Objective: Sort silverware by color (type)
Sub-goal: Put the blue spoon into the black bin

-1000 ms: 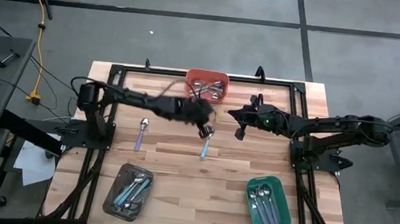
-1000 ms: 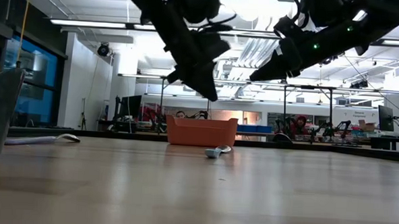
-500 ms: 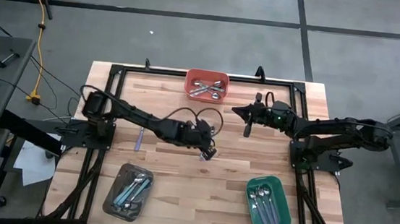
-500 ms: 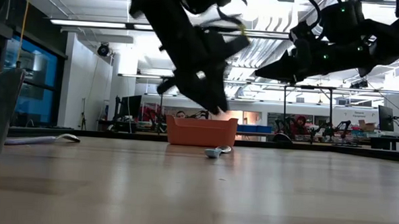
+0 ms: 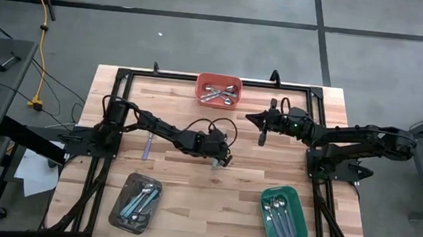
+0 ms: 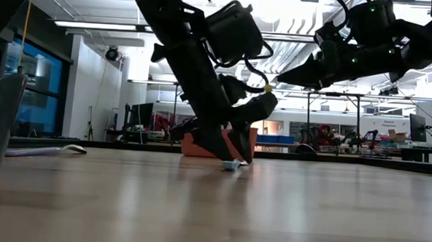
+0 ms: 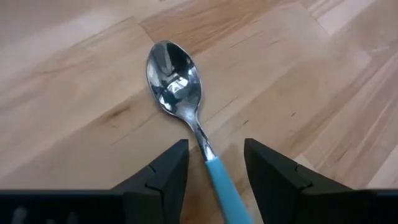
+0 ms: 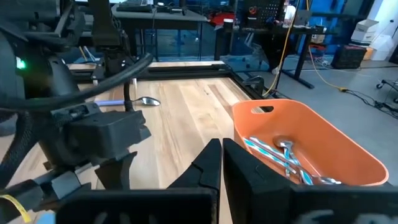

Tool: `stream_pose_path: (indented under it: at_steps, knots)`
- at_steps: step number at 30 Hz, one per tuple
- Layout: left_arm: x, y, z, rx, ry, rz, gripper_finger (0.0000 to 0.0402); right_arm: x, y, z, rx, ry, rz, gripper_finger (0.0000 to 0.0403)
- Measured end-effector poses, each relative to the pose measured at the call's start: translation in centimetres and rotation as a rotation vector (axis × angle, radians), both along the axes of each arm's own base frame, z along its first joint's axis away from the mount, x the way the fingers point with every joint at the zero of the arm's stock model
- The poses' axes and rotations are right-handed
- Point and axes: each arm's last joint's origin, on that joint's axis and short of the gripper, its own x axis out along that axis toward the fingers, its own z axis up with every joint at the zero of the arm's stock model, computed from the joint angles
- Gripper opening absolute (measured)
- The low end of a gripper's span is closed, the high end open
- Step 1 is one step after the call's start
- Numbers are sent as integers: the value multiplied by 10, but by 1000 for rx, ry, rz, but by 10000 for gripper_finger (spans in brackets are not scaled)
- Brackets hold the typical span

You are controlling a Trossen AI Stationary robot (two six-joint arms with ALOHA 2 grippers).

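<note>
High view: left tool (image 5: pixel 219 158) down near the middle of the table (image 5: pixel 175 180), over a blue-handled spoon (image 5: pixel 214 165) mostly hidden beneath it. Second spoon (image 5: pixel 148 142), lavender handle, lying loose nearer the left arm's base. Orange tray (image 5: pixel 202 80) at the far edge with mixed spoons inside; grey tray (image 5: pixel 124 191) at the near left with blue-handled ones; green tray (image 5: pixel 298 226) at the near right with lavender-handled ones. Right tool (image 5: pixel 261 135) hovering beside the orange tray, waiting.

Low view: left tool (image 6: pixel 233 147) reaching almost to the table top, fingertips either side of the small spoon (image 6: pixel 231 165), which lies flat. Right tool (image 6: pixel 291 79) well above the surface.

Left wrist view: fingers (image 7: pixel 165 174) part open, nothing held, straddling the spoon (image 7: pixel 186 118) right where the thin metal neck meets the blue handle (image 7: pixel 225 193). Bowl pointing away, shiny and rounded.

Right wrist view: fingers (image 8: pixel 249 180) pressed together, empty, aimed toward the orange tray (image 8: pixel 348 155).

Handling, as a judgement: light, rigid, not fragile. Polished bowl and neck likely slippery and too curved for a sure pinch; coated handle probably the better hold, flatter and with more friction. Lying flat on wood, so very little height to catch: fingertips to go right down to the surface, squeezing across the handle's width just behind the neck. Some risk of the spoon pivoting or skating aside if caught off-centre.
</note>
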Motion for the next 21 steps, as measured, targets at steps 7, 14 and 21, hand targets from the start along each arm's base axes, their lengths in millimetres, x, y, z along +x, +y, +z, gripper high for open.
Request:
stream_pose_path:
  at_steps: [7,14,21]
  knots:
    - [-1,2,-4,21,41,-32,135,0,0,0,0,1,-2,0]
    - [-6,2,-8,32,124,-101,65,0,0,0,0,2,-2,0]
    - [-8,1,-3,34,169,-203,9,0,0,0,-1,2,-2,0]
